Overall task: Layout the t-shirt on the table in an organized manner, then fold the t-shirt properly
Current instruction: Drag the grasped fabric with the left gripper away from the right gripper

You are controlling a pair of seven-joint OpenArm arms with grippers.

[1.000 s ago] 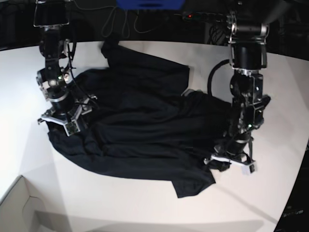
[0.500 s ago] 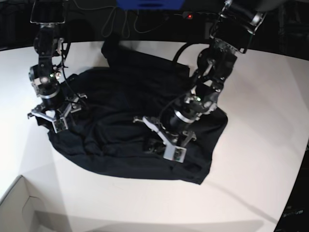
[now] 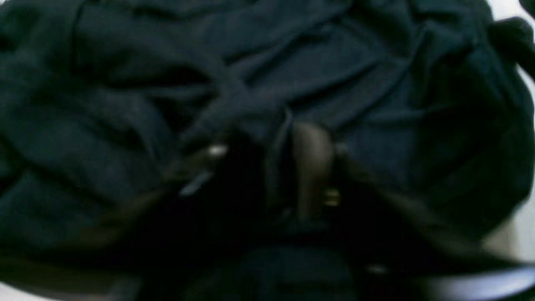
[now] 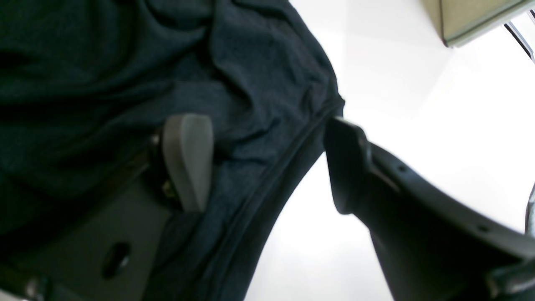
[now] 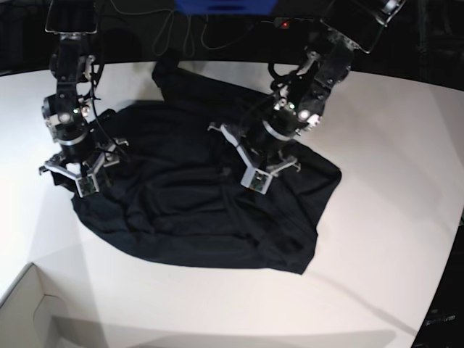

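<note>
The black t-shirt (image 5: 188,188) lies wrinkled and partly doubled over on the white table (image 5: 391,239). My left gripper (image 5: 250,156) hovers low over the shirt's middle. In the blurred left wrist view its fingers (image 3: 311,163) stand apart, open, with a ridge of the shirt (image 3: 376,83) between them. My right gripper (image 5: 72,174) is open at the shirt's left edge. In the right wrist view it (image 4: 263,142) straddles the hem of the shirt (image 4: 250,83), with the grey pad (image 4: 186,161) over cloth and the other finger over bare table (image 4: 397,83).
A pale cardboard box corner (image 5: 29,304) sits at the near left and also shows as the box corner (image 4: 468,16) in the right wrist view. Cables (image 5: 181,36) and a blue object (image 5: 225,6) lie beyond the table's far curved edge.
My left gripper carried the shirt's right side leftward over the body, then rose toward the far side and opened. The right gripper shifted slightly left and stayed open.
</note>
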